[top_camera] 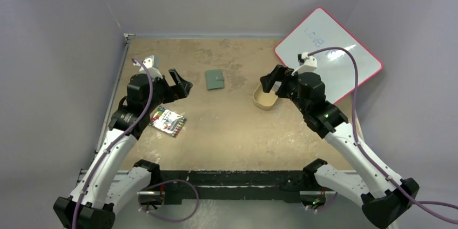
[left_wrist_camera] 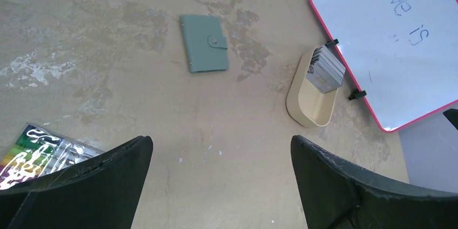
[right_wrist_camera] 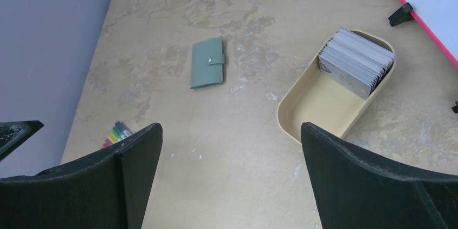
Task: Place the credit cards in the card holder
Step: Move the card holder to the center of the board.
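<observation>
The dull-green card holder [top_camera: 214, 80] lies shut and flat on the table at mid-back; it also shows in the left wrist view [left_wrist_camera: 203, 43] and the right wrist view [right_wrist_camera: 207, 63]. A stack of greyish credit cards [right_wrist_camera: 355, 61] stands on edge in the far end of a tan oval tray [right_wrist_camera: 318, 106], also seen in the left wrist view [left_wrist_camera: 325, 69]. My left gripper [top_camera: 181, 84] is open and empty, left of the holder. My right gripper [top_camera: 271, 81] is open and empty, over the tray [top_camera: 263, 99].
A pack of coloured markers [top_camera: 168, 121] lies at the left, by the left arm. A whiteboard with a red frame [top_camera: 329, 53] leans at the back right, just behind the tray. Grey walls close the table at the back and left.
</observation>
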### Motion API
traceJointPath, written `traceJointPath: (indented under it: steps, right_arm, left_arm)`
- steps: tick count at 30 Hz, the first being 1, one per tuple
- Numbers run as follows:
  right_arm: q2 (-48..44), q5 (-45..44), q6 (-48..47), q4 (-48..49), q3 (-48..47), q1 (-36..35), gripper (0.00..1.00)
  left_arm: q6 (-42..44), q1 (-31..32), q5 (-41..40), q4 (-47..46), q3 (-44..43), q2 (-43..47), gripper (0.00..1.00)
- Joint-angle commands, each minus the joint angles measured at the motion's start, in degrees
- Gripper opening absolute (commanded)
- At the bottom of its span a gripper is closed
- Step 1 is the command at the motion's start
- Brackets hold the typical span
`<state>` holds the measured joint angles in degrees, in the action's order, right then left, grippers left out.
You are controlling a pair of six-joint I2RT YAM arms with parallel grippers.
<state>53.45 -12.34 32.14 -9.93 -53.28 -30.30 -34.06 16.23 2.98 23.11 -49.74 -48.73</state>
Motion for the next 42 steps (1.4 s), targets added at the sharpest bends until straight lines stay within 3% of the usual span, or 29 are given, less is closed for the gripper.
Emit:
traceJointPath:
  steps: [1, 9, 17, 22, 25, 29, 37, 42]
  right_arm:
    - [-0.8, -0.3, 0.2, 2.0, -0.8, 0.3, 0.99]
    - [0.2, -0.6, -0.2, 2.8, -1.1, 0.3, 0.99]
    - [1.2, 0.5, -0.2, 4.0, -1.6, 0.3, 0.99]
    - [-0.4, 1.3, -1.7, 4.5, -1.0, 0.3, 0.99]
    - [-1.8, 0.9, -2.3, 3.9, -0.9, 0.3, 0.99]
    - [-2.8, 1.2, -2.3, 3.4, -0.8, 0.3, 0.99]
    - [-2.5, 2.7, -1.6, 2.4, -1.6, 0.3, 0.99]
    - [-4.0, 4.0, -1.6, 3.4, -0.6, 0.3, 0.99]
  left_arm:
    - [-0.8, -0.4, 0.1, -3.5, -0.4, -0.3, 1.00]
    - [-0.4, -0.3, -3.0, -2.3, -1.4, -3.1, 0.99]
    - [0.3, -0.3, -9.4, 0.9, -9.6, -14.5, 0.97]
    - [1.5, 0.3, -13.7, -2.0, -13.6, -21.8, 0.87]
    - [0.6, 0.3, -15.1, -2.7, -16.6, -28.2, 0.68]
    - [-1.5, 0.2, -13.9, -4.7, -21.1, -39.2, 0.54]
    - [-7.4, 0.3, -7.0, -17.2, -24.4, -55.9, 0.47]
    - [-8.6, 0.4, -3.5, -22.0, -26.0, -61.6, 0.49]
